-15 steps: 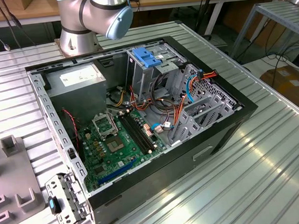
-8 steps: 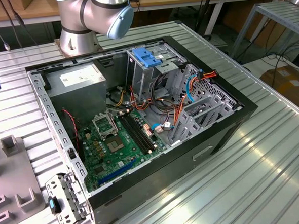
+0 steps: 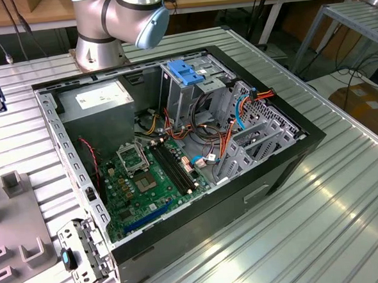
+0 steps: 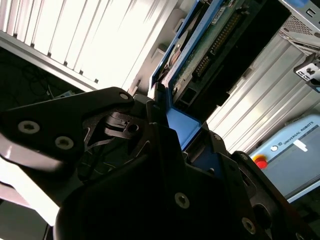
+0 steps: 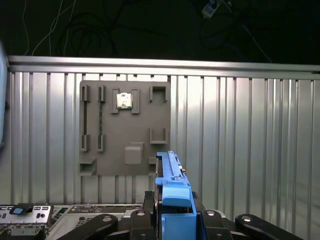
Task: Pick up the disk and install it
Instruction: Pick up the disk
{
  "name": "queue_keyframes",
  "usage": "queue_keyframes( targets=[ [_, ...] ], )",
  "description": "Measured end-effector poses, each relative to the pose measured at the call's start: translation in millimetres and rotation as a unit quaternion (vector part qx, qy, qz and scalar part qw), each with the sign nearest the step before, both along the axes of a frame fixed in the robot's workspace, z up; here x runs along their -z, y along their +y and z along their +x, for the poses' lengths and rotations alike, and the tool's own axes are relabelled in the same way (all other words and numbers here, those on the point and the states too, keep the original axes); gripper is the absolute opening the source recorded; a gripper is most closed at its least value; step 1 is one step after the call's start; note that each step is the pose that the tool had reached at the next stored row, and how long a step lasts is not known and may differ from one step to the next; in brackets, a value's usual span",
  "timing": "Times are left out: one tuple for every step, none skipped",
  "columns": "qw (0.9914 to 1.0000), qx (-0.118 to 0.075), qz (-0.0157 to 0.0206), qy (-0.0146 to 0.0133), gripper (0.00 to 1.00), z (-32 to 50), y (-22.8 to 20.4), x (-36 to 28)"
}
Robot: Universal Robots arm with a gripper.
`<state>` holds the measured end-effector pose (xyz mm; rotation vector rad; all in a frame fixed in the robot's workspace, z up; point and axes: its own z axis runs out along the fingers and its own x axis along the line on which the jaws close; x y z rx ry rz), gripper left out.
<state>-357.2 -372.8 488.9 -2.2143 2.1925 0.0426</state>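
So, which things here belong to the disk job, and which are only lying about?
Job:
- disk, held in the gripper
- open case
- cage with the blue handle, probably

Lying about:
- grey plate with a chip on it
- bracket beside the case
- grey box with a white sticker, inside the case

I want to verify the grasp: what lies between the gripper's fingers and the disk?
Nothing: in both wrist views the gripper clamps directly on the blue side rail of the disk.
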Motion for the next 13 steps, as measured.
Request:
queue_keyframes(
  targets=[
    [1.0, 0.0, 0.0, 0.0, 0.37, 0.8, 0.0, 0.0],
    [1.0, 0.0, 0.0, 0.0, 0.37, 1.5, 0.0, 0.0],
    [1.0, 0.0, 0.0, 0.0, 0.37, 2.3, 0.0, 0.0],
    [1.0, 0.0, 0.0, 0.0, 0.37, 3.0, 0.0, 0.0],
    [1.0, 0.0, 0.0, 0.0, 0.37, 3.9, 0.0, 0.0],
    [1.0, 0.0, 0.0, 0.0, 0.37, 4.6, 0.0, 0.0],
    [1.0, 0.0, 0.0, 0.0, 0.37, 5.4, 0.0, 0.0],
    [1.0, 0.0, 0.0, 0.0, 0.37, 6.2, 0.0, 0.0],
    [1.0, 0.0, 0.0, 0.0, 0.37, 6.8, 0.0, 0.0],
    [1.0, 0.0, 0.0, 0.0, 0.37, 7.6, 0.0, 0.0],
    [1.0, 0.0, 0.0, 0.0, 0.37, 8.4, 0.0, 0.0],
    [1.0, 0.0, 0.0001, -0.0001, 0.37, 9.1, 0.0, 0.1],
    [1.0, 0.0, 0.0, 0.0, 0.37, 10.3, 0.0, 0.0]
  ],
)
